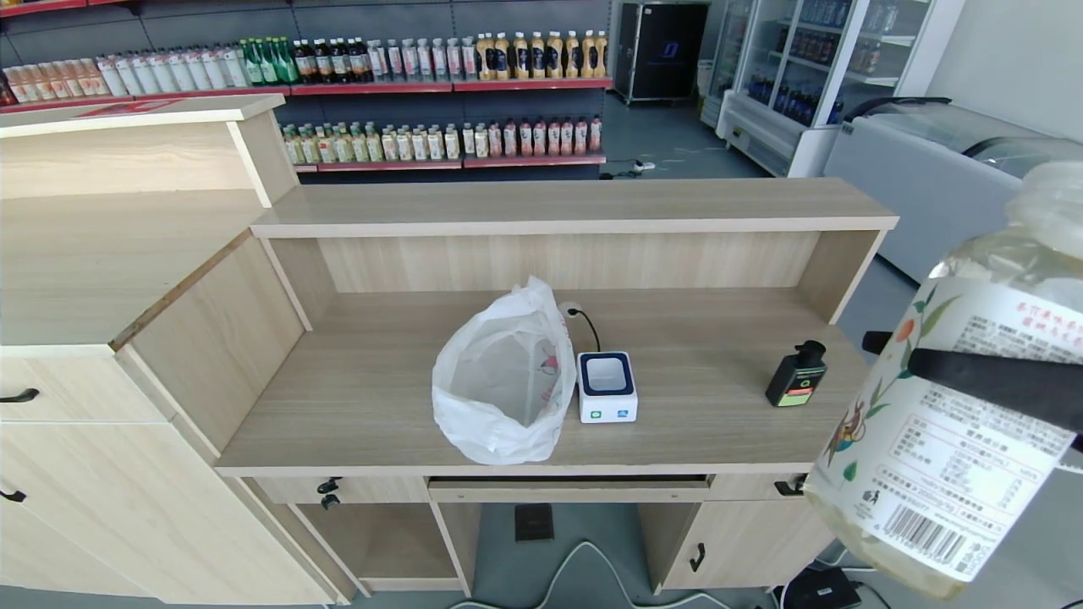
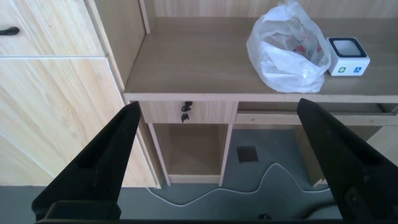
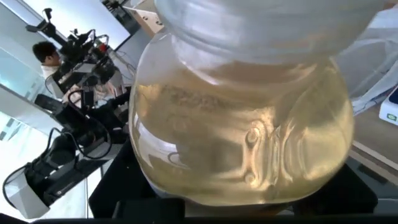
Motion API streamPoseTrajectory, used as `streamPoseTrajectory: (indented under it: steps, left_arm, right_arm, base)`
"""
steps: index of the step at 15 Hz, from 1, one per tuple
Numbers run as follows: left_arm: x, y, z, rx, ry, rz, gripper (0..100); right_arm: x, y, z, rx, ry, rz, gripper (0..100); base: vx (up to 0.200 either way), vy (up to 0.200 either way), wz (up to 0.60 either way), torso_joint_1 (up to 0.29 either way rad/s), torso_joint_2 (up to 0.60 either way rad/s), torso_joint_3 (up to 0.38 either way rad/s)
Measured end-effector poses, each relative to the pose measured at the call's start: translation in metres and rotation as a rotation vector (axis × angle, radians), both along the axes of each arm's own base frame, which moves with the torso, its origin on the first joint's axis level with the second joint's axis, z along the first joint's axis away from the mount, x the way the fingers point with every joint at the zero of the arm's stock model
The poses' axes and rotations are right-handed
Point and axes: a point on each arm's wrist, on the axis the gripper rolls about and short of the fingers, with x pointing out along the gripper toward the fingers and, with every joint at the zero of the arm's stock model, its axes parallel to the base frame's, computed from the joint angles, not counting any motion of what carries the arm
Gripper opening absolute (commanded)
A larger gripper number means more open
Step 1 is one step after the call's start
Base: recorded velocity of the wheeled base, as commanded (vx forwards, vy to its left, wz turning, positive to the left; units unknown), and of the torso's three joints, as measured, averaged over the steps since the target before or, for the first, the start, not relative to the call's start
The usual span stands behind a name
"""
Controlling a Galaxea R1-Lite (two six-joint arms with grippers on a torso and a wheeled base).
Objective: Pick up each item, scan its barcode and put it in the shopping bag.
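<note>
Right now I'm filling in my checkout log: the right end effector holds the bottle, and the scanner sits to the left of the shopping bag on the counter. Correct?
Not quite. The head view shows the scanner to the right of the shopping bag, close beside it on the counter. The right end effector does hold the bottle.

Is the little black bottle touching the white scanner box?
Apart. The head view shows bare desk between the black bottle and the scanner.
</note>
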Motion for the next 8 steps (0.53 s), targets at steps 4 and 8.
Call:
streamPoseTrajectory:
  steps: [4,8]
  left_arm:
    - [0.0,0.0,0.0,0.0,0.0,0.0,100]
    - [0.0,0.0,0.0,0.0,0.0,-0.001,100]
  right_arm:
    - [0.008,-0.006,-0.009,-0.013,0.047,0.021,0]
    - [0.016,-0.014,-0.006,-0.01,0.047,-0.011,0]
  base:
    - [0.0,0.0,0.0,0.0,0.0,0.0]
    - [0.0,0.0,0.0,0.0,0.0,0.0]
